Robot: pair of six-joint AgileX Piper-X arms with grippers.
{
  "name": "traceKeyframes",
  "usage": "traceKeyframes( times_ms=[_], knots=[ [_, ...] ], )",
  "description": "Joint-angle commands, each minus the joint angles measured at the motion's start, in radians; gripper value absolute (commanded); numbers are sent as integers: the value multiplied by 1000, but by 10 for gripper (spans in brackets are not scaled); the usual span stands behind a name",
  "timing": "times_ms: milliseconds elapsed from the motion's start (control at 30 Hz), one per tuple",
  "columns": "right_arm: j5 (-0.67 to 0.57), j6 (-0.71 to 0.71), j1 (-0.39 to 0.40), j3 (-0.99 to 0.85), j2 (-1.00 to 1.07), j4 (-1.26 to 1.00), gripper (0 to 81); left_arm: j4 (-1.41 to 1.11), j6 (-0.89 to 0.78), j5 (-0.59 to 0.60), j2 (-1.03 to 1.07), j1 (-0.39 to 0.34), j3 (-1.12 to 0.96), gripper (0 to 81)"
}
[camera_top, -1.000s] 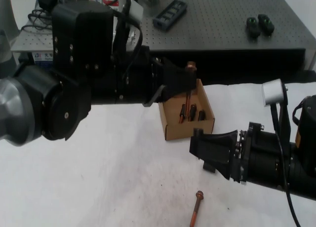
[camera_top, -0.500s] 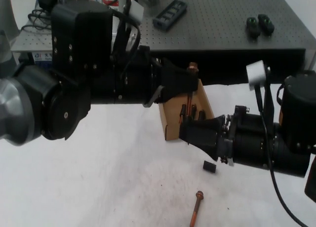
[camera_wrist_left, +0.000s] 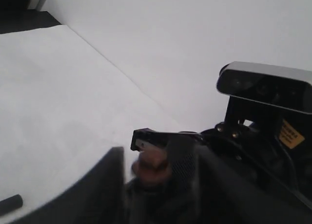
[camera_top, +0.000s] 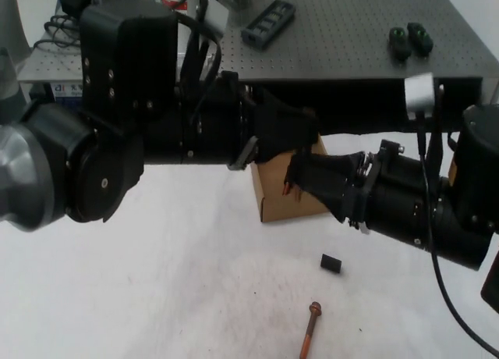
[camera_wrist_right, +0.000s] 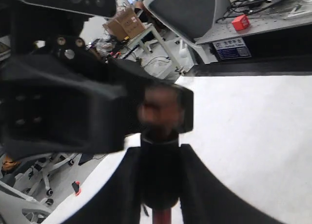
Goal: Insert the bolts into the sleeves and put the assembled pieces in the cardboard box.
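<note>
While the left gripper pinches the head end of a bolt above the cardboard box, the right gripper meets it from the opposite side. The right gripper's fingers are pressed against a dark sleeve directly below the bolt head, with the red shank showing beneath it. A loose bolt lies on the white worktop, well apart from the box, and a small black part lies between them.
</note>
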Motion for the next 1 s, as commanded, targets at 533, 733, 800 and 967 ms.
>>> traceKeyframes(
  times_ms=[533,733,800,967],
  knots=[
    [333,-311,-181,-619,574,520,5,384,175,-327,-75,3,63,108],
    [428,-371,-171,-874,799,706,5,384,159,-327,-145,3,155,144],
    [440,-371,-169,-941,862,754,5,384,153,-327,-151,3,174,165],
    [435,-371,-167,-1039,959,845,5,384,153,-330,-151,3,185,214]
  ],
)
